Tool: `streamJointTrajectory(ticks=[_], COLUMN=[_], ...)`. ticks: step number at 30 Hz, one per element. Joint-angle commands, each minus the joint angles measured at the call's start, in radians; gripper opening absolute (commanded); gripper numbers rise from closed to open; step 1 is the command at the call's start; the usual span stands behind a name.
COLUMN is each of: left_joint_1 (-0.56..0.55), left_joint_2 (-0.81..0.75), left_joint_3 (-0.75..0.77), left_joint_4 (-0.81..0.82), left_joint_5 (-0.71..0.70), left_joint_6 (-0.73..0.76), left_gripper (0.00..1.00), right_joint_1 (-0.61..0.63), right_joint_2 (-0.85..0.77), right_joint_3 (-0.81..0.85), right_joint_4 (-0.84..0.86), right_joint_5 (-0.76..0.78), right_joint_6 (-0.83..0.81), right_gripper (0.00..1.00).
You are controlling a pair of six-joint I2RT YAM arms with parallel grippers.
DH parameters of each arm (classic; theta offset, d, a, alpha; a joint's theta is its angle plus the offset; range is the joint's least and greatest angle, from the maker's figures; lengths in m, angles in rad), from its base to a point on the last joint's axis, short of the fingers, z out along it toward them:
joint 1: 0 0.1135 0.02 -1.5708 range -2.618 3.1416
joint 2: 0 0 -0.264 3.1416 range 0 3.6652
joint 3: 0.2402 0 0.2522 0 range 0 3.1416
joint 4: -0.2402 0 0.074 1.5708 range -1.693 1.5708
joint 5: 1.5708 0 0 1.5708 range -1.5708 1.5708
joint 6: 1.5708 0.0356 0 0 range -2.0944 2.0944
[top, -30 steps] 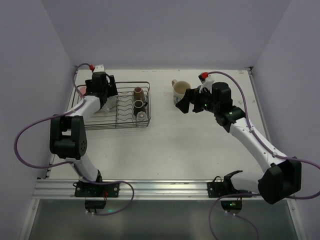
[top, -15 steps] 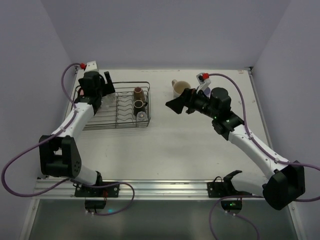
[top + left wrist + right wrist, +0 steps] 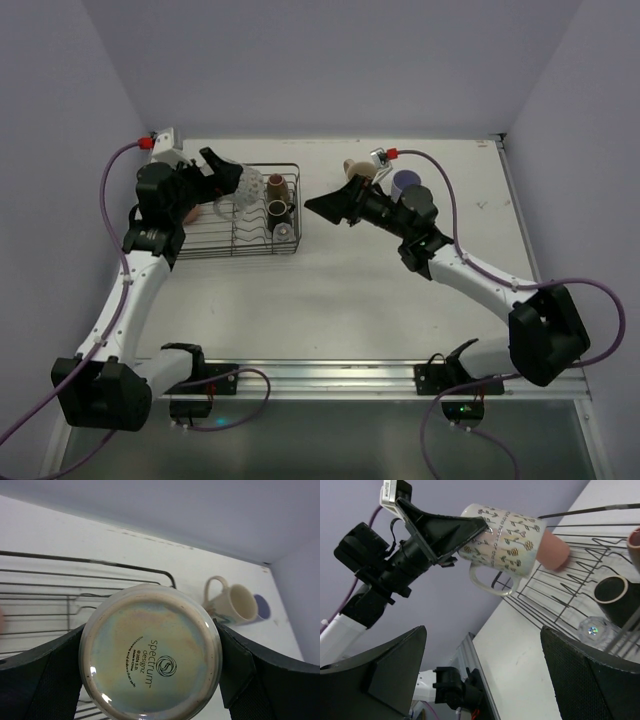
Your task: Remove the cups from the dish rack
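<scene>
Well, my left hand (image 3: 226, 180) clamps the printed mug (image 3: 502, 532) across its wall; I judge it stiff, slick, breakable. My right hand (image 3: 326, 203) gapes empty.

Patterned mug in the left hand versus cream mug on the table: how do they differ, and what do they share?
The patterned mug is clamped in the left hand above the dish rack; the cream mug sits free on the table. The patterned mug carries small dark motifs all over; the cream mug looks mostly plain. Both have a loop handle.
</scene>
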State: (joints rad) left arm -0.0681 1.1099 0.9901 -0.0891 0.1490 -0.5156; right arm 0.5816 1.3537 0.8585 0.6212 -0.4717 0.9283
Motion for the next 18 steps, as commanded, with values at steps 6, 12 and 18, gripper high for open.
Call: streamJointTrajectory(ticks=[6,12,18], left_joint_1=[-0.013,-0.035,-0.077], left_joint_2=[-0.145,-0.189,-0.194], left_joint_3=[-0.139,-0.2,-0.268], left_joint_4=[0.374,0.492,0.635], left_joint_5=[0.359,0.397,0.426], left_joint_6=[-0.306,-0.394,-0.491], left_gripper=[0.0,0.0,0.0], right_joint_1=[0.029,0.05,0.089], right_joint_2=[0.119,0.142,0.196], right_joint_3=[0.004,0.01,0.086], right_joint_4=[0.302,0.31,0.318], right_joint_5=[-0.033,-0.027,-0.107], right_joint_6=[0.112,0.129,0.17], right_gripper=[0.96,0.95,0.93])
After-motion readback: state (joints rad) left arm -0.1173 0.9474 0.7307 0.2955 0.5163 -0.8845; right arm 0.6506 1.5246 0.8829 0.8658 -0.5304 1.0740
